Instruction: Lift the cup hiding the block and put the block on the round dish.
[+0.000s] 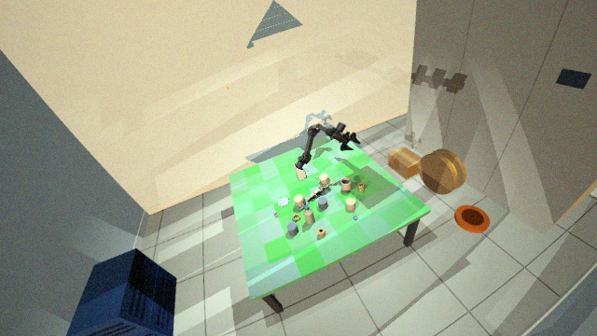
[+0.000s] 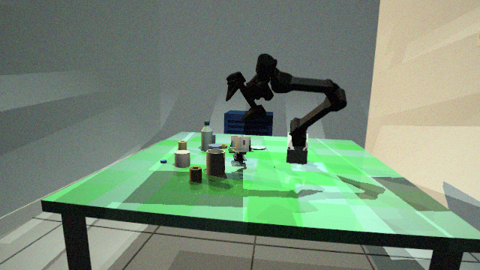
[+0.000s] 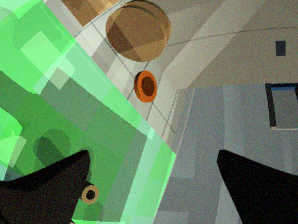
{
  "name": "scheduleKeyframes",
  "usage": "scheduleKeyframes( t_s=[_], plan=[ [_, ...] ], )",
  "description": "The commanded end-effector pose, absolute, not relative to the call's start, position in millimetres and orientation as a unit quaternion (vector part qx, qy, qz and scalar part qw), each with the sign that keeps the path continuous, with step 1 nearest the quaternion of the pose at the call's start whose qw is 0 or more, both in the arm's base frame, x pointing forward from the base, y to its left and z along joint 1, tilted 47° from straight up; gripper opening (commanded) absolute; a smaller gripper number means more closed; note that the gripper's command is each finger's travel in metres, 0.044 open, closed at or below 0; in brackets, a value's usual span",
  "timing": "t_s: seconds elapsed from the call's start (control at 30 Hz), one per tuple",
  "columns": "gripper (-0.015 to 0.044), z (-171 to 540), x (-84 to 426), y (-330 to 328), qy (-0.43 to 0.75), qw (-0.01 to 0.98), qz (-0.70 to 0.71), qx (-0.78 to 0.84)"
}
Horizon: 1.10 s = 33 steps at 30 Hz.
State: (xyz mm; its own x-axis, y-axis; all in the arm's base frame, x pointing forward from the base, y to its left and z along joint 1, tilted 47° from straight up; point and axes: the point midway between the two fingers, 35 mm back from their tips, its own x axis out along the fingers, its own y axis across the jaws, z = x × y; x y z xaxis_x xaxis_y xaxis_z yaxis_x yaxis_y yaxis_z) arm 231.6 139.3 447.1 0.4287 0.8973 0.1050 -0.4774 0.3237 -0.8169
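My gripper (image 1: 353,142) (image 2: 235,110) (image 3: 156,159) is open and empty, high above the table and well away from the cups. Two pale cups stand on the ends of the small balance (image 1: 316,190): one cup (image 1: 324,178) (image 2: 244,144) at the end nearer the exterior camera, the other cup (image 1: 298,201) at the far end, mostly hidden there in the exterior view. I cannot tell the beam's tilt clearly. The white round dish (image 1: 283,202) (image 2: 259,148) lies flat beside the far cup, with nothing seen on it. No block shows. The wrist view shows neither balance nor dish.
A brown cup (image 1: 345,185) (image 2: 215,163), a small tube (image 1: 361,187) (image 2: 195,175) (image 3: 90,194), a beige cup (image 1: 350,203) (image 2: 182,158), grey-blue cups (image 1: 322,203) (image 1: 292,229), a bottle (image 1: 309,217) (image 2: 206,139) and an orange ring (image 1: 297,217) stand or lie around the balance.
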Motion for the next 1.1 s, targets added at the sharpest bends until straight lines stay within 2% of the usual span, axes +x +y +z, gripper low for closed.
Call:
scheduleKeyframes(
  t_s=[0.0, 0.5, 0.8, 1.07],
  plan=[
    [0.044, 418.6, 262.7, 123.0, -0.227, 0.788, 0.445, -0.36],
    [0.044, 306.2, 328.1, 25.7, -0.006, 0.868, 0.384, -0.315],
    [0.044, 249.0, 330.1, -24.7, 0.097, 0.891, 0.356, -0.266],
    [0.044, 191.8, 311.4, -68.1, 0.194, 0.905, 0.338, -0.171]
  ],
)
